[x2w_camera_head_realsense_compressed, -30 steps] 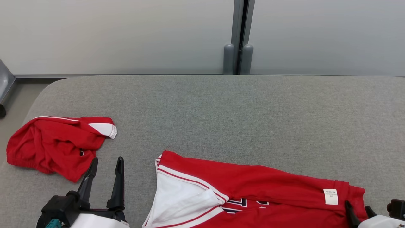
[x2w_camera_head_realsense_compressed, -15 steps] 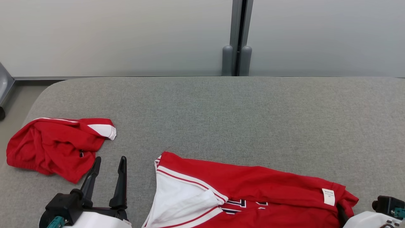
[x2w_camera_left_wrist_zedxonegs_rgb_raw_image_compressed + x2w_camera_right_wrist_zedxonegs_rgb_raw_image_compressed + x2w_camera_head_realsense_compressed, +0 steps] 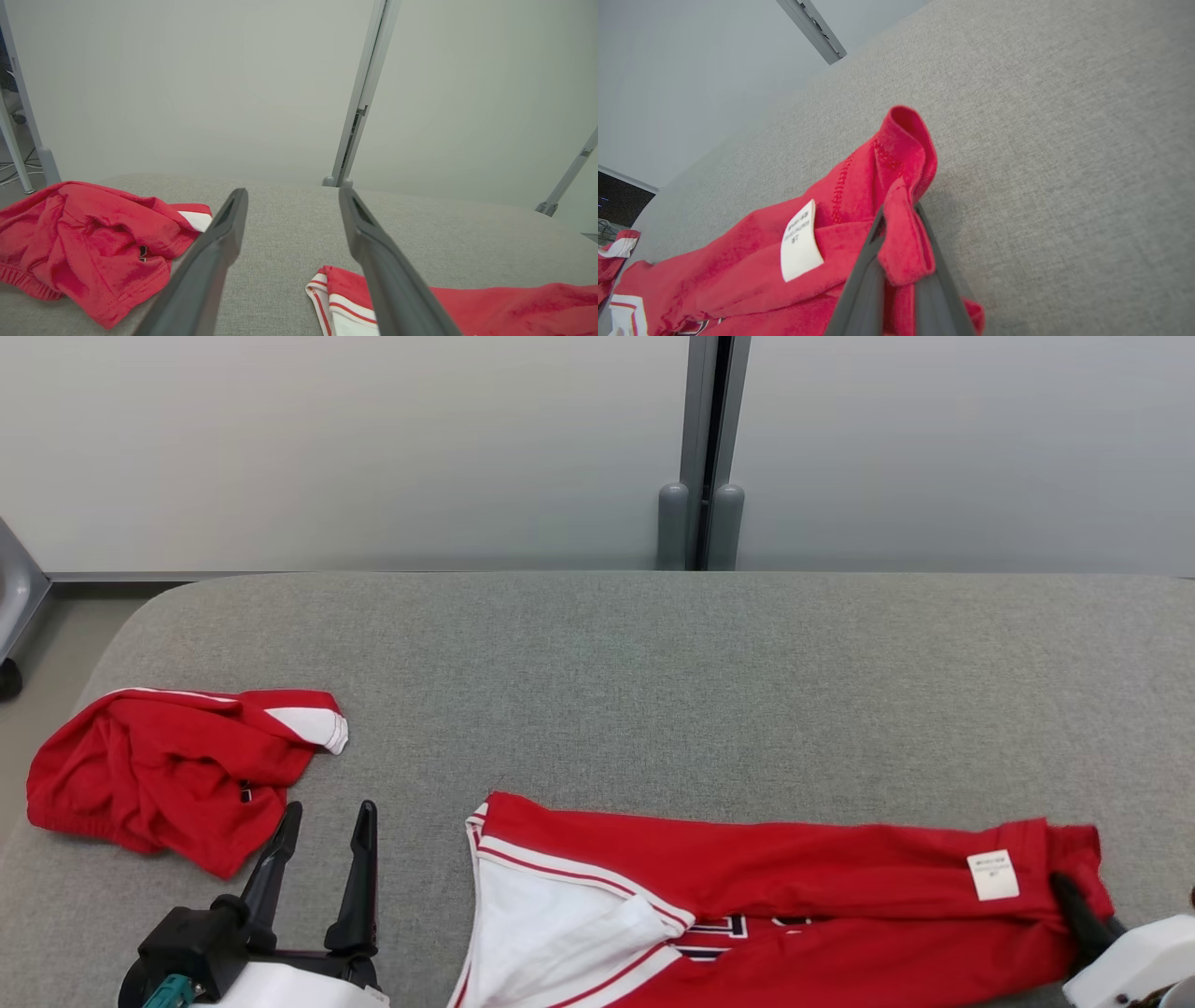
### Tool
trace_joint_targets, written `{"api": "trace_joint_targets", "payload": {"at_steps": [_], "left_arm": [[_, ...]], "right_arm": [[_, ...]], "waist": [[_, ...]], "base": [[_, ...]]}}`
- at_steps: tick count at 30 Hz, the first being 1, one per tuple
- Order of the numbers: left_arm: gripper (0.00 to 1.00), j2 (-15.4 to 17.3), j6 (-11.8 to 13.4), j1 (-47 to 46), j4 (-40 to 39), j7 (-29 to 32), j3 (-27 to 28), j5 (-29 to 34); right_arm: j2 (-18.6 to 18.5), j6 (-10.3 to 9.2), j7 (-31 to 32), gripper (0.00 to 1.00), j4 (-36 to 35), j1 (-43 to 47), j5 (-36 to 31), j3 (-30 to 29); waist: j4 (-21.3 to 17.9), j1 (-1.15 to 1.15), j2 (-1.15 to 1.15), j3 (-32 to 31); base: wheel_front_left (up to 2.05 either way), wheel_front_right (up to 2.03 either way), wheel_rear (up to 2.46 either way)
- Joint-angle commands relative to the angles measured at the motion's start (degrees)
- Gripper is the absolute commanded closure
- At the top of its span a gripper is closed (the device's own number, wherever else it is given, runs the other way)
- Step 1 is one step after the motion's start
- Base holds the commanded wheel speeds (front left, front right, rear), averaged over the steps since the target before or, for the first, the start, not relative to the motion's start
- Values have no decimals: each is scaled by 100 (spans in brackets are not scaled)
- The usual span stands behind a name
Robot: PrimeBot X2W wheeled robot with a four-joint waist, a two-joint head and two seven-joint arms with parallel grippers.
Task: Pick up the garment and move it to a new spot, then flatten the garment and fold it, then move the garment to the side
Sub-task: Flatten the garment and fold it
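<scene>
at the far left a crumpled red cloth [image 3: 168, 775] lies untouched on the grey padded surface [image 3: 653, 691]. beside it the left gripper [image 3: 329, 808] hovers with fingers spread, holding nothing. the red jersey [image 3: 766, 868] lies along the front edge, from the centre to the right, with its hem corner clamped in the right gripper [image 3: 901, 219] just past the white label [image 3: 991, 875]. to flatten it well, the robot should draw that corner rightward, low and steady, without lifting. a second ago the right fingers stood apart. the hem now lies straighter.

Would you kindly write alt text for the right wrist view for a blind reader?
The right gripper is shut on a bunched edge of the red garment. A white label shows beside it, and grey fabric surface lies beneath.
</scene>
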Motion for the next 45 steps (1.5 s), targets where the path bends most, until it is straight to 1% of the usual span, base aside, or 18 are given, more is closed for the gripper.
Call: {"api": "trace_joint_targets", "payload": {"at_steps": [1,5,9,13,15,16,18,24,28,31,37,41,45], "left_arm": [[0,33,4,24,-10,1,-2,-20],[0,8,6,41,17,1,-18,-34],[0,0,-2,48,38,1,-34,-43],[0,-4,1,65,53,0,-27,-65],[0,-13,6,86,59,0,-26,-70],[0,-13,6,86,59,0,-26,-70],[0,-18,8,91,70,0,-34,-69],[0,-2,23,96,94,0,-22,-73],[0,-12,5,47,109,7,-51,-77],[0,-24,-20,-8,129,20,-86,-69],[0,-52,-17,-76,167,29,-149,-30],[0,-48,-37,-91,191,32,-172,-40],[0,-46,-39,-115,226,30,-192,-46]], "right_arm": [[-206,12,-30,100,-76,-123,104,-106],[-583,12,-64,100,-154,-249,178,-339],[-826,13,-105,100,-277,-362,112,-542],[-831,12,-24,100,-812,-378,152,-591],[-763,12,97,100,-1184,-316,185,-524],[-763,12,97,100,-1184,-316,185,-524],[-721,12,201,100,-1534,-244,134,-473],[-344,12,513,100,-2507,-68,38,-215],[27,12,733,100,-2777,-75,-1,148],[300,12,818,100,-2662,-197,-104,421],[795,12,833,100,-2179,-431,-155,878],[1013,12,801,100,-1729,-536,-145,1068],[1224,12,774,100,-1294,-633,-153,1354]], "waist": [[-1,0,0,-2],[14,0,0,-38],[57,0,0,-79],[111,0,0,-122],[134,0,0,-147],[134,0,0,-147],[161,0,0,-170],[280,0,0,-226],[413,0,0,-216],[561,0,0,-184],[915,0,0,-85],[1116,0,0,-56],[1238,0,0,-47]], "base": [[0,0,0],[0,0,0],[0,0,0],[0,0,0],[0,0,0],[0,0,0],[0,0,0],[0,0,0],[0,0,0],[0,0,0],[0,0,0],[0,0,0],[0,0,0]]}}
